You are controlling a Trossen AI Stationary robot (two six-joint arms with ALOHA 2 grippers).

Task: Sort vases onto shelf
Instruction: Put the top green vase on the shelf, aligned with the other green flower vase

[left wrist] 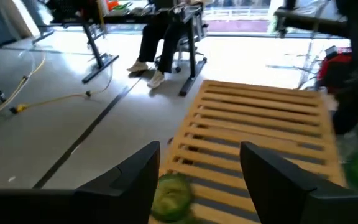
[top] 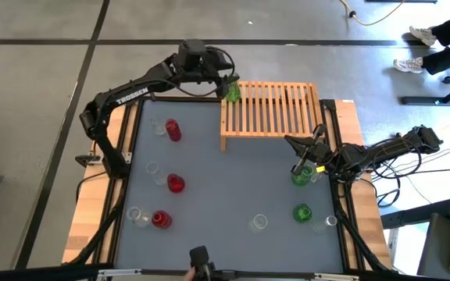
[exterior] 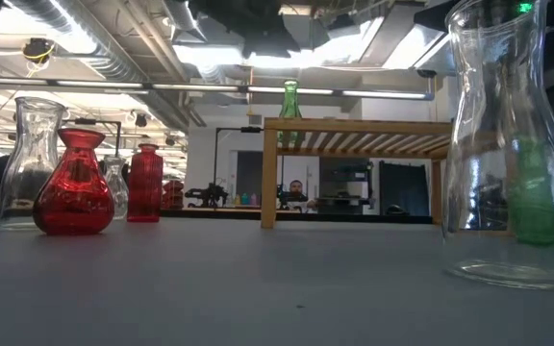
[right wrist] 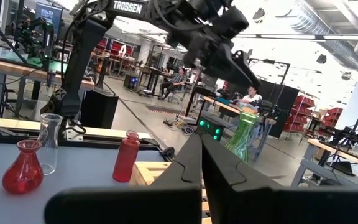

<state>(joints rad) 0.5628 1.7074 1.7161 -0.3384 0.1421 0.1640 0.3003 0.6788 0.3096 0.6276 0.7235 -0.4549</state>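
Note:
A green vase (top: 231,91) stands upright on the far left corner of the light-wood slatted shelf (top: 276,109). It also shows in the low view (exterior: 289,101) and the right wrist view (right wrist: 244,134). My left gripper (left wrist: 197,180) is open just above it, a finger on either side of its mouth (left wrist: 171,196), touching nothing. My right gripper (right wrist: 201,168) is shut and empty. It hovers by the table's right side (top: 303,160), over a green vase (top: 301,176) that stands on the grey mat.
Red vases (top: 173,129) (top: 176,183) (top: 160,219) and clear ones (top: 153,168) (top: 137,215) stand on the mat's left half. A clear vase (top: 258,223) and a green one (top: 301,211) stand near the front. The rest of the shelf's top is bare slats.

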